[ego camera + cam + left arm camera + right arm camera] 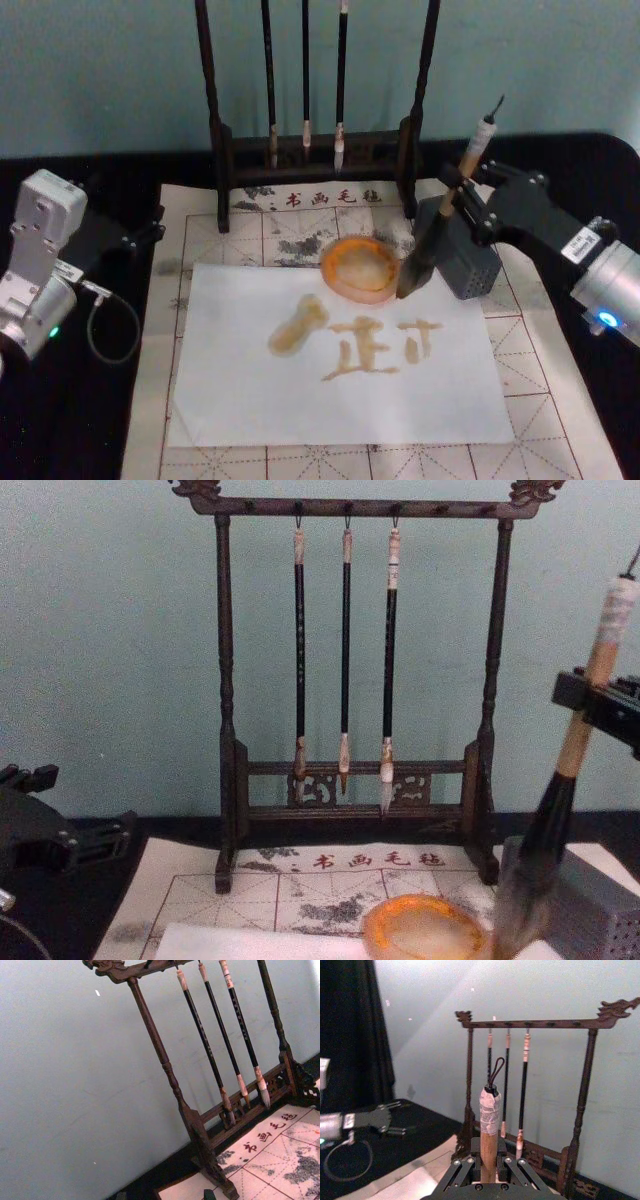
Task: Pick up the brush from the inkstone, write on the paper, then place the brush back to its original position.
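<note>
My right gripper (452, 200) is shut on the tan handle of the brush (418, 262) and holds it tilted, white end up and to the right. The fat dark bristle head hangs just beside the right rim of the inkstone (360, 267), an orange-rimmed dish at the top edge of the paper (250, 400). In the chest view the bristles (520, 900) sit right of the inkstone (425, 930); I cannot tell whether they touch it. The white paper carries amber-brown wet strokes (370, 345). The right wrist view shows the handle (489, 1145) clamped between the fingers. My left gripper (125, 238) rests at the far left, off the mat.
A dark wooden rack (315, 150) with three thin hanging brushes stands at the back. A grey ribbed block (468, 258) sits right behind the brush head. Under the paper lies a beige mat (560, 400) with red grid lines, on black cloth.
</note>
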Motion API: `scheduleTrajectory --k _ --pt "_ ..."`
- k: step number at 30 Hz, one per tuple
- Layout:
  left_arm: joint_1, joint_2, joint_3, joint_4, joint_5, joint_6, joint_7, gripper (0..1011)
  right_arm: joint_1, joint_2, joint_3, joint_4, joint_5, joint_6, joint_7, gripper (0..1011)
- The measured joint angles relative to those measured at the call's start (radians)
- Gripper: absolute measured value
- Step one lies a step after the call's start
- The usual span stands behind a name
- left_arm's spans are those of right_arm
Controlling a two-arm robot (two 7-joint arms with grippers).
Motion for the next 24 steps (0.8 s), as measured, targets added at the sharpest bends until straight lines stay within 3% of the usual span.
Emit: scheduleTrajectory --k 12,24 --pt "0.0 0.0 0.0 0.0 0.0 0.0 0.0 1001 -0.059 0.061 0.041 -0.014 0.002 -0.059 0.15 199" --pt "0.0 0.0 0.0 0.0 0.0 0.0 0.0 1001 -0.098 0.079 0.081 -0.021 -0.018 -0.092 0.205 199"
